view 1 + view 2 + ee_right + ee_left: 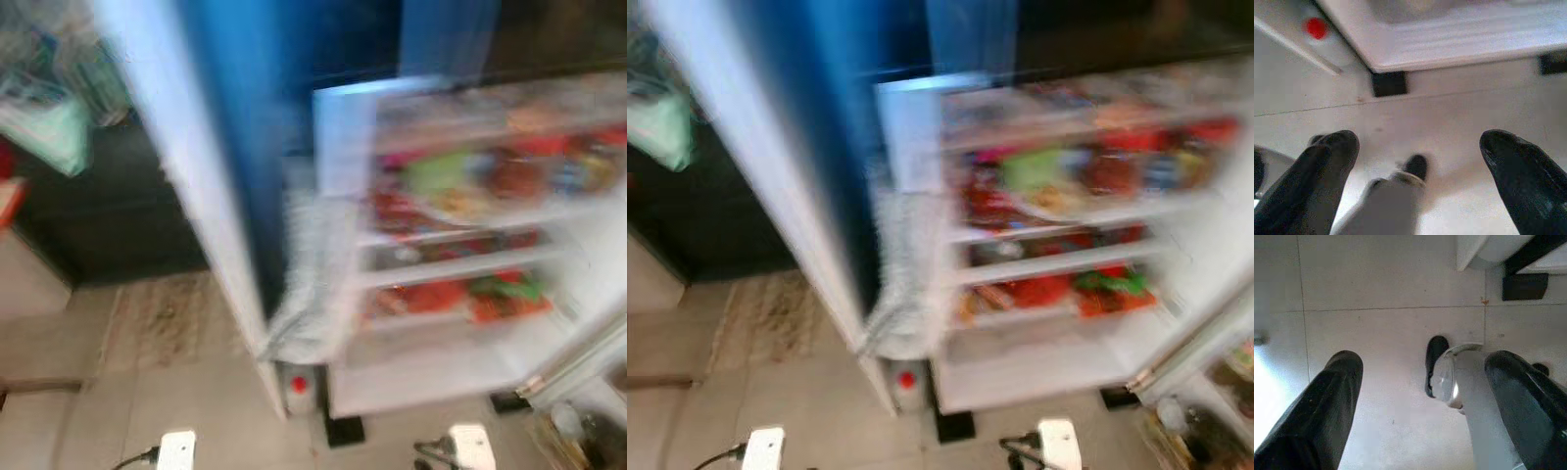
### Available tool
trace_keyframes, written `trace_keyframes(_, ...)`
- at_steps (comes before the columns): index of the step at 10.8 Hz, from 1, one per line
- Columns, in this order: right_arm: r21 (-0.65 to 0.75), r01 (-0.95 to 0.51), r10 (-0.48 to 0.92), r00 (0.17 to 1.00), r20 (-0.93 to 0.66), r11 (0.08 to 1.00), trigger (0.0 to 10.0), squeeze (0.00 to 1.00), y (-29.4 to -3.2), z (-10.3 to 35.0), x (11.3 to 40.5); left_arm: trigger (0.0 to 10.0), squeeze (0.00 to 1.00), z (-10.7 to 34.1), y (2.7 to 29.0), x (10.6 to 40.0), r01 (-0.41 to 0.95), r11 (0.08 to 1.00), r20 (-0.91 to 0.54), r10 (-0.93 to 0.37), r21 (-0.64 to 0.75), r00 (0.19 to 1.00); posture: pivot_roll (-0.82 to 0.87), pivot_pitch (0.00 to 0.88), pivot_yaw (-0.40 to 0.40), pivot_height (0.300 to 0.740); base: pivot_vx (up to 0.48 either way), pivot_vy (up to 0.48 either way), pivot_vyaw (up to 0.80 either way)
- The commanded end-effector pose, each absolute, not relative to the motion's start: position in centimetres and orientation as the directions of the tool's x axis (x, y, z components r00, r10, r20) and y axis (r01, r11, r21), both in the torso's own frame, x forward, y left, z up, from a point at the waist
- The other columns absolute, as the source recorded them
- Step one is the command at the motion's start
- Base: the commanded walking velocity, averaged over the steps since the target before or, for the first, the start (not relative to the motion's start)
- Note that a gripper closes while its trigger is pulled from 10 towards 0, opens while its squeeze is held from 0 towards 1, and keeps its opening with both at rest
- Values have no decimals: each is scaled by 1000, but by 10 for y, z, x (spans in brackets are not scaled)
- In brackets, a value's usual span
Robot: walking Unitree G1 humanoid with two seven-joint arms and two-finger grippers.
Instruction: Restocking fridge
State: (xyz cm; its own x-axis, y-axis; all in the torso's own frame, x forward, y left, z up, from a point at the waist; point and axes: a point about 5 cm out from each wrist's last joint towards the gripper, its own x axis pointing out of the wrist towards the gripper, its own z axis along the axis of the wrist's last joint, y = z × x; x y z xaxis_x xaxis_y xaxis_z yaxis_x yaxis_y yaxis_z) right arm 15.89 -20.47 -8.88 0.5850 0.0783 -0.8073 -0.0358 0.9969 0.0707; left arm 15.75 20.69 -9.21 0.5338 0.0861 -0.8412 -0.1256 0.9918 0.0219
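Note:
The fridge [460, 372] stands open ahead of me, blurred by camera motion. Its white shelves [460, 264] hold red, green and orange packages. The open door [216, 176] swings out to the right. A bottle with a red cap [299, 384] sits on the floor beside the fridge. Both arms hang down over the tiled floor. My left gripper [1425, 396] is open with nothing between its fingers. My right gripper [1420, 161] is open too and empty, hanging above the floor near the fridge's base [1449, 44].
Light tiled floor [147, 392] stretches in front of the fridge. A dark cabinet [108, 215] with pale bags [49, 127] on it stands at the left. Clutter [578, 431] sits on the floor at the lower right. My own leg and foot [1449, 377] show below the left gripper.

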Motion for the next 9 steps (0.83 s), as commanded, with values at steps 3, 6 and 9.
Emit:
trace_keyframes(3, 80, -17, 75, 576, -814, 997, 10000, 0, -204, -91, 154, 10000, 0, -95, 205, 152, -127, 992, -852, 85, 21, 517, 74, 59, 46, 740, 0, 329, 0)
trace_keyframes(6, 83, -2, 69, 577, -814, 997, 10000, 0, -205, -91, 155, 10000, 0, -94, 205, 154, -118, 993, -851, 84, 26, 519, 78, 71, 45, 740, 0, 0, 0)
trace_keyframes(9, 82, 5, 64, 578, -814, 997, 10000, 0, -205, -90, 155, 10000, 0, -94, 207, 154, -125, 992, -850, 89, 28, 518, 81, 75, 42, 740, 0, 0, 0)
